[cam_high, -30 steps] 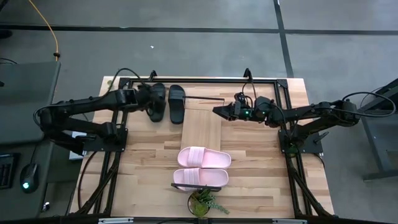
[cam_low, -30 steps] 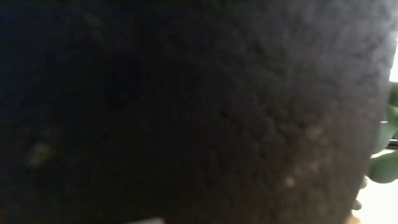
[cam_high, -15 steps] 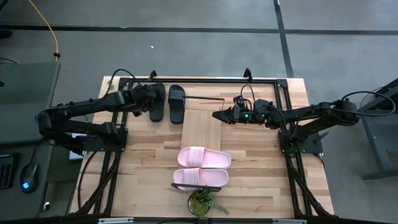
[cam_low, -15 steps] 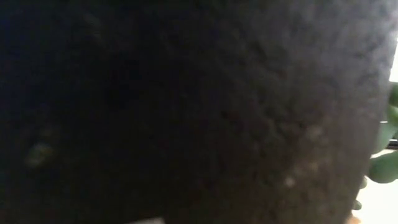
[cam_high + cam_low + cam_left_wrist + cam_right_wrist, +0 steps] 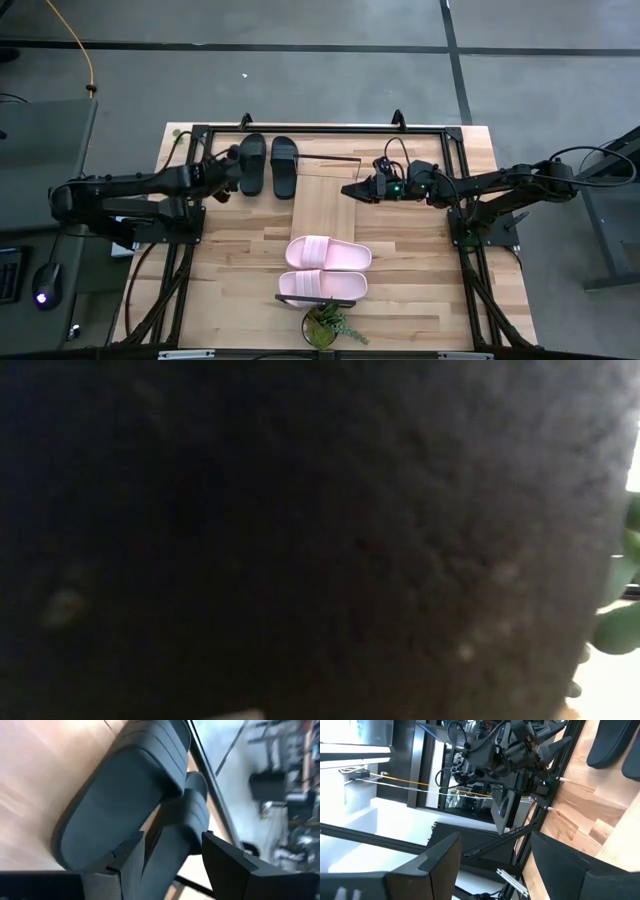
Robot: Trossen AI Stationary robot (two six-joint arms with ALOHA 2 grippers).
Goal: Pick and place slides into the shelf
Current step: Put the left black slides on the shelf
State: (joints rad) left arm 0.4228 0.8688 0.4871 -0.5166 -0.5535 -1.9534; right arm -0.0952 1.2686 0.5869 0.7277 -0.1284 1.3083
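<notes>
A: Which step is this?

B: I'd judge the pink pair is done with. Both black slides (image 5: 268,164) lie side by side on the worktop (image 5: 230,255) against the left edge of the shelf (image 5: 325,195), not on its plank. The left end effector (image 5: 222,172) sits just left of the nearer black slide, fingers parted and holding nothing; in the left wrist view that slide (image 5: 125,800) lies in front of the fingers (image 5: 227,865), not between them.

A: How are the arms posed?

B: The left arm stretches low across the worktop from the left toward the shelf. The right arm reaches in from the other side, its end effector (image 5: 352,188) over the shelf's right edge, spread wide and empty.

A: What's next?

B: The pink slides (image 5: 325,268) lie side by side on the front end of the shelf's plank, near a small plant (image 5: 325,325). The left arm would need to grip a black slide beside it and place it on the shelf. The low view is blocked, so clearance there can't be judged.
</notes>
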